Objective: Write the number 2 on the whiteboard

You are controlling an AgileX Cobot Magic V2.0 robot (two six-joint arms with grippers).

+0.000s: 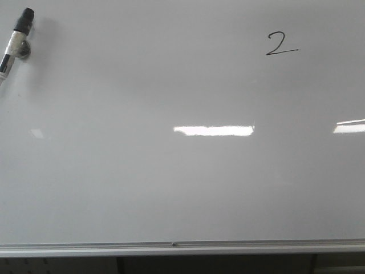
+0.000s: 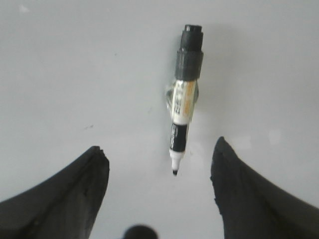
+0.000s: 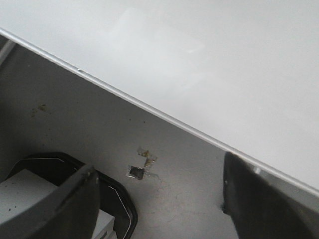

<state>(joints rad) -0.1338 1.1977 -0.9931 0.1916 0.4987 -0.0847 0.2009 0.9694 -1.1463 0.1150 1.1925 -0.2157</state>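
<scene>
Though the whiteboard [image 1: 171,188] fills almost everything in the front view, there is little on it to count: one number 2 [image 1: 281,44], one marker [image 1: 15,41], and three bright strips of reflected light. The 2 is a thin black figure with a long flat base stroke, sitting high on the board toward the right side, well apart from the marker at the far upper left. One silver frame rail [image 1: 182,247] runs along the board's near edge.

The marker lies flat on the board with its dark cap end away from the robot. In the left wrist view the same marker [image 2: 182,94] shows its bare tip pointing back toward the left gripper [image 2: 159,179]. That gripper's two dark fingers [image 2: 75,194] stand wide apart on either side of the tip, touching nothing, and hover above the board [image 2: 75,74] close to the pen.

The right gripper [image 3: 159,199] is spread open as well, with nothing between its fingers [image 3: 264,199]. It hangs off the board, over a grey surface [image 3: 75,124] just beside the frame rail [image 3: 149,110], which cuts diagonally across the right wrist view. On that grey surface are one scrap of tape [image 3: 142,164] and one dark-rimmed object [image 3: 60,189] partly hidden behind a finger; I cannot tell what it is.
</scene>
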